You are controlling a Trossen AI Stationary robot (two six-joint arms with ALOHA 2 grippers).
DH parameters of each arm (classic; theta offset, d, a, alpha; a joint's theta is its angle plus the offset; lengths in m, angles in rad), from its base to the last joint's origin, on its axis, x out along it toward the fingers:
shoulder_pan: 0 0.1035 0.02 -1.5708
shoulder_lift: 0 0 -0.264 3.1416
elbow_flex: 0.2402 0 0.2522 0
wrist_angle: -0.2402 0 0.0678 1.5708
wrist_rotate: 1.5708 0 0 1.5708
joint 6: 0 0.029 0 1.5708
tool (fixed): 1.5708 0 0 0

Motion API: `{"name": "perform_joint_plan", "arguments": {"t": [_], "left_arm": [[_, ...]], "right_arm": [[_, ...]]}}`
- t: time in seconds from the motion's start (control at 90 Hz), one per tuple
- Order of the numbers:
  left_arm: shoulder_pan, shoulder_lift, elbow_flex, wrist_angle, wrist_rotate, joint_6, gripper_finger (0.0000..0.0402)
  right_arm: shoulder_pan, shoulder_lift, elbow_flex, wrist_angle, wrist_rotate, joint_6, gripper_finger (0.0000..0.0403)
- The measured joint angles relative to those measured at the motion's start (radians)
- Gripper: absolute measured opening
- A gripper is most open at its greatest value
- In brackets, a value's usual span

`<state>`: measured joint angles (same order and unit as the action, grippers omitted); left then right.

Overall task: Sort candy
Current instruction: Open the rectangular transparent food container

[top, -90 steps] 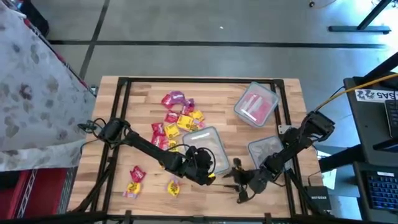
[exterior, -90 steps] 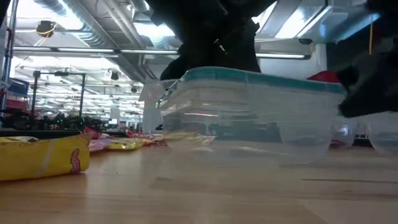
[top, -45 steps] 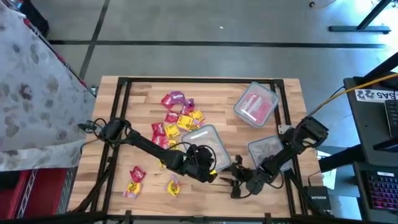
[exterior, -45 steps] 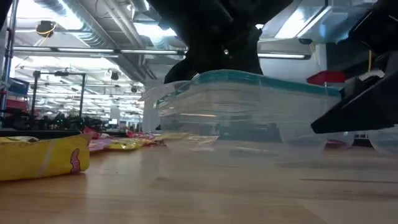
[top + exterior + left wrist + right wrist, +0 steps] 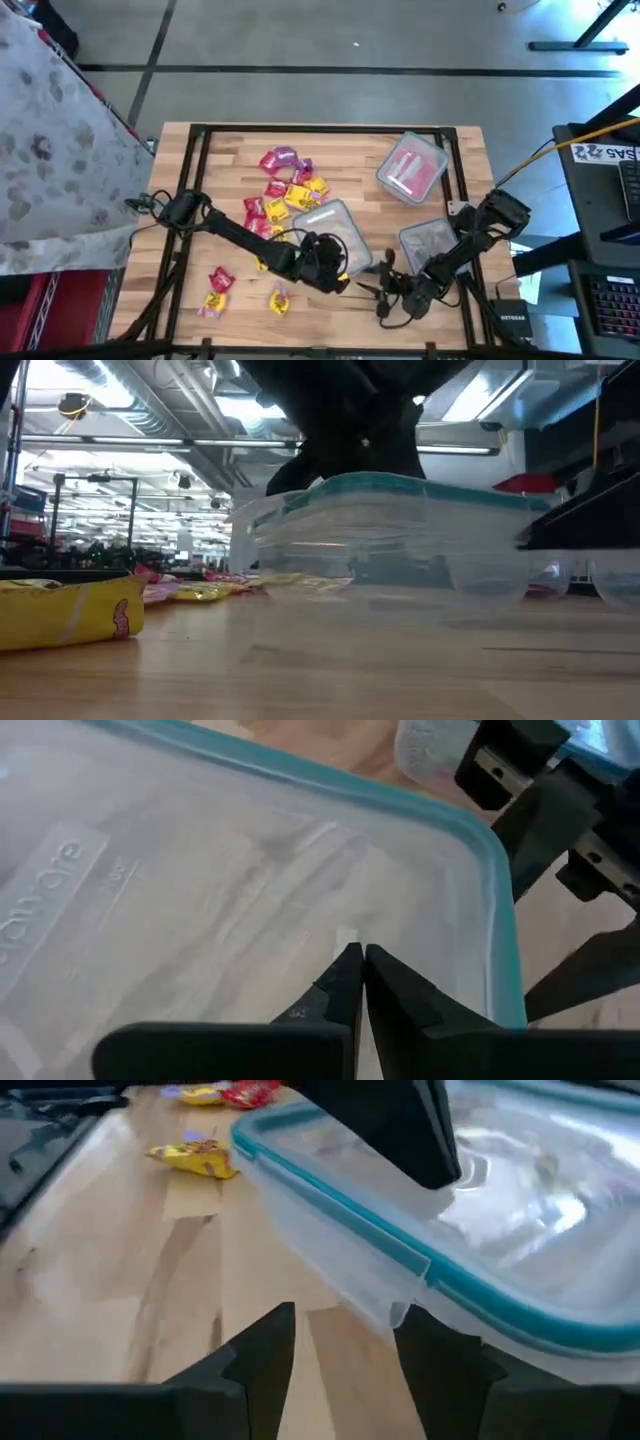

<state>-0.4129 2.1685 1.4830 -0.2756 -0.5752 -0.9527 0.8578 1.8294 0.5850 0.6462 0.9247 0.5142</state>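
Left jaws (image 5: 358,965) pinched together on the lidded tub (image 5: 335,235), right jaws (image 5: 345,1345) apart at its corner; guessing I'm opening it, lid needs prying before candy (image 5: 285,190) goes in.

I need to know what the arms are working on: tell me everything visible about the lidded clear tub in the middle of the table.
The lidded tub is a clear rectangular plastic container with a frosted lid edged in teal. It stands upright on the wooden table, next to the candy pile. The left gripper is shut, its tips on the lid. The right gripper is open beside the tub's near corner, not touching.
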Motion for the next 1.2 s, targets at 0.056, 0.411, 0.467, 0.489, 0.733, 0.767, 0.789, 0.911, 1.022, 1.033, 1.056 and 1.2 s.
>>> {"name": "perform_joint_plan", "arguments": {"t": [0.056,0.411,0.467,0.489,0.733,0.767,0.789,0.911,1.022,1.033,1.056,1.2], "left_arm": [[-0.001,0.0,0.0,0.003,0.005,0.001,0.0],[0.0,0.0,0.001,-0.002,0.014,0.018,0.0],[0.0,0.0,0.001,-0.002,0.014,0.018,0.0],[0.0,0.0,0.001,-0.002,0.014,0.018,0.0],[0.0,0.0,0.001,0.001,0.013,0.025,0.0],[0.0,0.0,0.001,0.001,0.012,0.027,0.0],[0.0,0.0,0.001,0.001,0.012,0.029,0.0],[0.0,0.0,0.001,0.002,0.01,0.032,0.0],[0.002,0.0,0.001,0.003,0.009,0.038,0.0],[0.002,0.0,0.001,0.003,0.009,0.04,0.0],[0.002,0.0,0.0,0.003,0.009,0.043,0.0],[0.006,-0.014,-0.001,-0.004,0.016,0.085,0.0]], "right_arm": [[0.007,0.0,-0.001,0.035,-0.033,-0.058,0.0161],[0.006,-0.226,0.042,-0.065,-0.439,-0.335,0.0161],[0.004,-0.291,0.052,-0.262,-0.358,-0.283,0.0161],[0.002,-0.315,0.058,-0.344,-0.324,-0.259,0.0161],[-0.122,-0.497,0.113,-0.934,-0.206,0.094,0.0161],[-0.146,-0.501,0.114,-0.964,-0.223,0.12,0.0161],[-0.163,-0.502,0.114,-0.981,-0.235,0.133,0.0161],[-0.252,-0.451,0.113,-1.013,-0.339,0.152,0.0161],[-0.311,-0.394,0.114,-0.98,-0.435,0.113,0.0161],[-0.314,-0.389,0.114,-0.978,-0.444,0.112,0.0161],[-0.319,-0.377,0.114,-0.972,-0.464,0.109,0.0161],[-0.313,-0.322,0.11,-0.876,-0.558,0.059,0.0161]]}}
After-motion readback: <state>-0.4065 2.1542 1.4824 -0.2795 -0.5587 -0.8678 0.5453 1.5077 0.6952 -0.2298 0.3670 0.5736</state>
